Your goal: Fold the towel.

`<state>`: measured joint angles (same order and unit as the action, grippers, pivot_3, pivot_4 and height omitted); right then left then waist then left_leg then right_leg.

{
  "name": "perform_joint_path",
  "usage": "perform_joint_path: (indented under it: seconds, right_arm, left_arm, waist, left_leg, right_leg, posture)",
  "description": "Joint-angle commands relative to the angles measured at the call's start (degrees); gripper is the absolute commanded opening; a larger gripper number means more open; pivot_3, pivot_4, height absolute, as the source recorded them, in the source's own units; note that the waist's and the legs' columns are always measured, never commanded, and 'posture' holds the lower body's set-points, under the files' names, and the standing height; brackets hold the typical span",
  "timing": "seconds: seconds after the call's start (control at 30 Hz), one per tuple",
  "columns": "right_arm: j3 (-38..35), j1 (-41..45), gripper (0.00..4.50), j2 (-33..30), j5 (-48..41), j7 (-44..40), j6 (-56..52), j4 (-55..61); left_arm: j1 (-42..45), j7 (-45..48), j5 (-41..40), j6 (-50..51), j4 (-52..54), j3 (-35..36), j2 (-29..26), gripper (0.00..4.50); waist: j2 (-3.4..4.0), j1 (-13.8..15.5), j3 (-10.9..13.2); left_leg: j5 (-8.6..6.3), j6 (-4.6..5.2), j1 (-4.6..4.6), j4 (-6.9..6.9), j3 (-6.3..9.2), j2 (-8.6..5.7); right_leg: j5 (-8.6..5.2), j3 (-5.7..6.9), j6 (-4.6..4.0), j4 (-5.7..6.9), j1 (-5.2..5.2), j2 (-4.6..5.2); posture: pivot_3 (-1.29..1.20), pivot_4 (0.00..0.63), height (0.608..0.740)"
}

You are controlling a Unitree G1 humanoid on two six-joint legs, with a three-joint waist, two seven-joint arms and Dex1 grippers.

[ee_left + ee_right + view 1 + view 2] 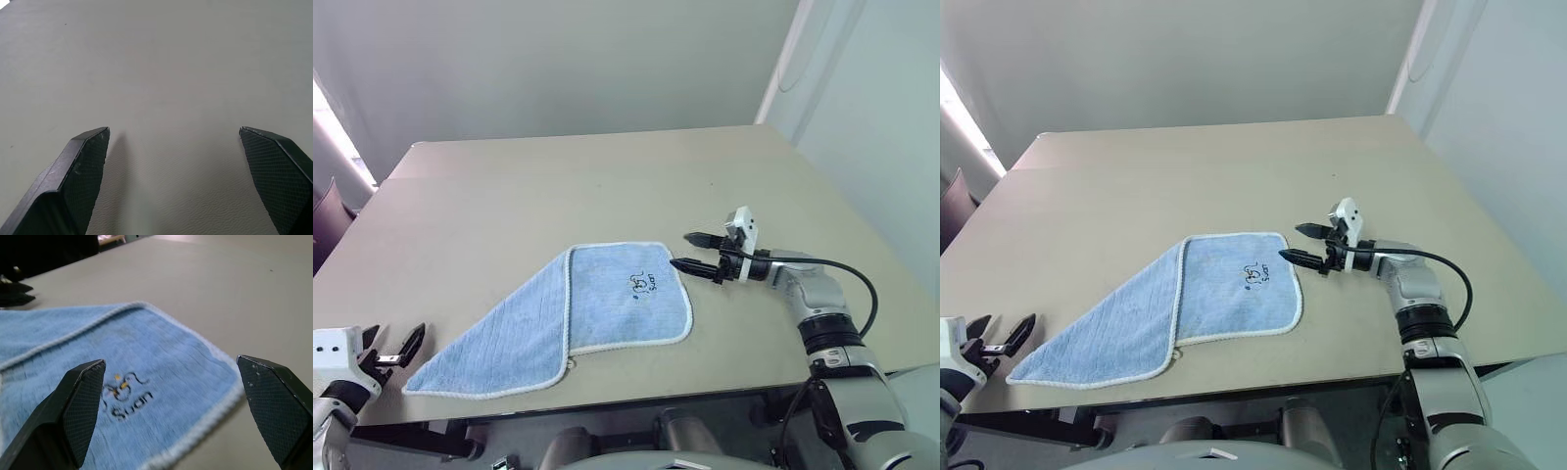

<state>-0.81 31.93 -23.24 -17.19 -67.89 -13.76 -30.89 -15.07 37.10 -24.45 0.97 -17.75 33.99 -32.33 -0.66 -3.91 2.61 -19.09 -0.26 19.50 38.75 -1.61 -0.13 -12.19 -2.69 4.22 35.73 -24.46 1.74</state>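
The towel (pixel 626 294), light blue with white edging, lies near the front of the table. One part lies as a flat square, and a folded-over triangular flap (pixel 494 348) runs out toward the front left corner. A dark doodle with lettering (pixel 124 394) faces up near the square's right edge. My right gripper (pixel 681 250) is open and hovers just off the towel's right edge, pointing left at it. Seen from the right wrist, its fingertips (pixel 88 382) straddle the towel's corner. My left gripper (pixel 396 341) is open at the front left, just beyond the flap's tip, over bare table (pixel 161 73).
The beige table (pixel 607 176) stretches far behind the towel. Its front edge (pixel 705 387) runs close under the towel. A dark chair back (pixel 328 220) stands past the table's left side. A black cable (pixel 857 279) loops off my right forearm.
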Motion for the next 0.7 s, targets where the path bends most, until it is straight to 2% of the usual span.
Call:
perform_joint_path:
  seconds: [0.03, 0.23, 0.5, 0.7]
  right_arm:
    - [-0.72, 2.27, 4.50, 0.83, -0.97, 0.14, 1.87, -0.27]
    - [-1.13, 2.13, 4.50, 1.71, -0.89, 1.43, 2.02, -0.64]
    - [-0.68, 4.23, 4.50, 2.37, 0.39, 4.54, 1.96, -3.69]
    - [-0.80, 10.30, 4.50, 5.43, 2.46, 9.04, 4.94, -14.84]
  left_arm:
    - [1.36, 0.88, -1.14, 0.56, 1.89, 0.44, -1.20, 4.48]
    - [3.31, 3.19, -1.73, 1.99, 1.79, 0.34, -2.21, 4.48]
    - [0.64, 5.50, -2.76, 3.31, 4.70, 1.41, -2.48, 4.48]
    - [-2.54, 4.92, -3.47, 4.23, 8.23, 2.56, -2.05, 4.48]
  waist:
    - [-0.02, 0.03, -0.01]
    - [-0.02, 0.03, -0.01]
    - [-0.03, -0.10, -0.02]
    - [-0.02, -0.10, -0.02]
  left_leg:
    - [0.00, 0.00, 0.00, 0.00, 0.00, 0.00]
    - [0.00, 0.00, 0.02, 0.00, 0.02, 0.00]
    - [0.00, -0.01, -0.02, -0.29, 0.00, -0.01]
    - [0.00, -0.02, -0.02, -0.61, 0.00, 0.00]
  right_leg:
    - [0.00, 0.00, 0.00, 0.00, 0.00, 0.00]
    - [0.00, 0.04, 0.00, -0.03, 0.01, 0.02]
    - [0.02, 0.01, -0.01, -0.19, -0.03, 0.04]
    - [0.00, 0.02, -0.05, -0.33, -0.13, 0.03]
  posture:
    - [0.00, 0.000, 0.740]
    - [0.00, 0.000, 0.740]
    - [0.00, 0.000, 0.740]
    - [0.00, 0.000, 0.740]
